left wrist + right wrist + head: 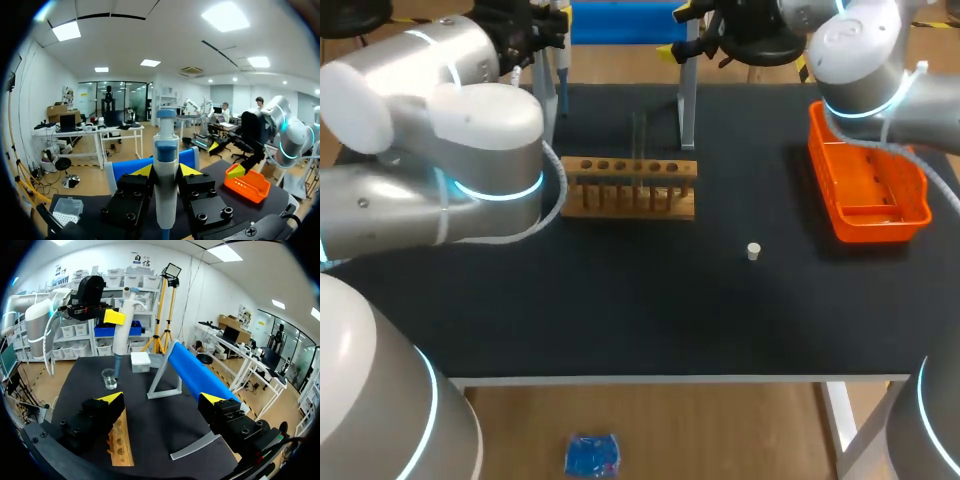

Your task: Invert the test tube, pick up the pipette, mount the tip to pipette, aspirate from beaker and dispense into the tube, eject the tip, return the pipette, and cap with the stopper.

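Found the left gripper (pixel 166 171) clamped on the pipette (pixel 165 175) at about ten o'clock of the table (pixel 650 320), with a blue tip (pixel 116 369) seemingly mounted and hanging high to the right of the beaker (pixel 109 378). Judged pick-up and tip mounting done and aspiration at hand; could not tell whether liquid was drawn. Made out what looked like the test tube (pixel 640 135) standing in the wooden rack (pixel 630 187) at twelve o'clock, so probably inverted already. Found the right gripper (pixel 162 399) spread wide and empty near the stand (pixel 686 100). Left undone: dispensing, ejecting, returning the pipette, and capping with the stopper (pixel 753 251), lying loose at four o'clock from the rack. Counted one pipette, one beaker, one tip box (pixel 140 361), one rack, one tube, one stand, one stopper, one orange basket (pixel 870 195).
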You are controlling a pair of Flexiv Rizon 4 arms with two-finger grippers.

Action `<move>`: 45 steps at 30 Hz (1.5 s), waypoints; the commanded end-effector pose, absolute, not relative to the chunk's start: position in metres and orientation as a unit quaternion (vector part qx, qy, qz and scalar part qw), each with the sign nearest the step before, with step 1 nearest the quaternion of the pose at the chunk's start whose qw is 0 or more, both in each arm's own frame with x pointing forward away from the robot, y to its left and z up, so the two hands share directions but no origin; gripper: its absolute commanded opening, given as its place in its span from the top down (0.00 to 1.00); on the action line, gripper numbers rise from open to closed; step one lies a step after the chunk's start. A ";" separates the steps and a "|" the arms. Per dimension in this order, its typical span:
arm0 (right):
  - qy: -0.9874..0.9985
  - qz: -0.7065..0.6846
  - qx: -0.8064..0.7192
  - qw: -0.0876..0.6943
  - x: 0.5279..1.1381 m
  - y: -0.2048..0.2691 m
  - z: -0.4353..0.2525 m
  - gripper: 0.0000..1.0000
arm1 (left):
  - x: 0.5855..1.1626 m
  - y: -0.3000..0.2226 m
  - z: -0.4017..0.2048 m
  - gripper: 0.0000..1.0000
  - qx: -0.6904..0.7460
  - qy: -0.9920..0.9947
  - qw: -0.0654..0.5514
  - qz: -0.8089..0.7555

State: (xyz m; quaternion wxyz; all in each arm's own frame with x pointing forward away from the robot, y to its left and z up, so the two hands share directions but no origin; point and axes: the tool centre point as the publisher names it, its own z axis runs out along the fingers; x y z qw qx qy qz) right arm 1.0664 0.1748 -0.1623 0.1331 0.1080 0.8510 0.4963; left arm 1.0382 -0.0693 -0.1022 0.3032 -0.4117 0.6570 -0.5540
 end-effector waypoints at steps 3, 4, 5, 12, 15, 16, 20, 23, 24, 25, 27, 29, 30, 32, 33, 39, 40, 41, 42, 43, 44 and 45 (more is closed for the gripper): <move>0.852 0.496 0.108 0.132 1.066 0.174 -0.161 0.00 | 1.069 -0.089 -0.119 1.00 -0.455 0.633 0.344 -0.523; 0.852 0.496 0.108 0.132 1.066 0.174 -0.161 0.00 | 1.072 -0.089 -0.122 1.00 -0.459 0.630 0.344 -0.523; 0.852 0.496 0.108 0.132 1.066 0.174 -0.161 0.00 | 1.073 -0.089 -0.124 1.00 -0.464 0.627 0.345 -0.522; 0.852 0.496 0.108 0.132 1.066 0.174 -0.161 0.00 | 1.086 -0.084 -0.137 1.00 -0.481 0.616 0.352 -0.515; 0.852 0.496 0.108 0.132 1.066 0.174 -0.161 0.00 | 1.090 -0.081 -0.142 1.00 -0.484 0.616 0.351 -0.513; 0.852 0.496 0.108 0.132 1.066 0.174 -0.161 0.00 | 1.092 -0.080 -0.143 1.00 -0.486 0.616 0.351 -0.511; 0.852 0.496 0.108 0.132 1.066 0.174 -0.161 0.00 | 1.100 -0.078 -0.148 1.00 -0.488 0.620 0.350 -0.506; 0.852 0.496 0.108 0.132 1.066 0.174 -0.161 0.00 | 1.104 -0.077 -0.151 1.00 -0.488 0.624 0.349 -0.501; 0.852 0.496 0.108 0.132 1.066 0.174 -0.161 0.00 | 1.106 -0.076 -0.152 1.00 -0.489 0.624 0.350 -0.498; 0.852 0.496 0.108 0.132 1.066 0.174 -0.161 0.00 | 1.107 -0.075 -0.154 1.00 -0.490 0.625 0.350 -0.497; 0.852 0.496 0.108 0.132 1.066 0.174 -0.161 0.00 | 1.109 -0.072 -0.156 1.00 -0.493 0.626 0.350 -0.493; 0.852 0.496 0.108 0.132 1.066 0.174 -0.161 0.00 | 1.113 -0.071 -0.159 1.00 -0.495 0.628 0.349 -0.488; 0.852 0.496 0.108 0.132 1.066 0.174 -0.161 0.00 | 1.115 -0.070 -0.161 1.00 -0.498 0.631 0.348 -0.482; 0.852 0.496 0.108 0.132 1.066 0.174 -0.161 0.00 | 1.119 -0.068 -0.162 1.00 -0.500 0.636 0.349 -0.473; 0.852 0.496 0.108 0.132 1.066 0.174 -0.161 0.00 | 1.120 -0.067 -0.162 1.00 -0.502 0.636 0.350 -0.470; 0.852 0.496 0.108 0.132 1.066 0.174 -0.161 0.00 | 1.130 -0.065 -0.161 1.00 -0.503 0.640 0.354 -0.460; 0.852 0.496 0.108 0.132 1.066 0.174 -0.161 0.00 | 1.131 -0.065 -0.162 1.00 -0.504 0.640 0.354 -0.459; 0.852 0.496 0.108 0.132 1.066 0.174 -0.161 0.00 | 1.133 -0.065 -0.162 1.00 -0.504 0.641 0.354 -0.457; 0.852 0.496 0.108 0.132 1.066 0.174 -0.161 0.00 | 1.134 -0.065 -0.163 1.00 -0.504 0.642 0.354 -0.456; 0.852 0.496 0.108 0.132 1.066 0.174 -0.161 0.00 | 1.136 -0.064 -0.164 1.00 -0.506 0.643 0.354 -0.453; 0.852 0.496 0.108 0.132 1.066 0.174 -0.161 0.00 | 1.136 -0.064 -0.165 1.00 -0.506 0.644 0.354 -0.452; 0.852 0.496 0.108 0.132 1.066 0.174 -0.161 0.00 | 1.137 -0.064 -0.166 1.00 -0.508 0.644 0.353 -0.450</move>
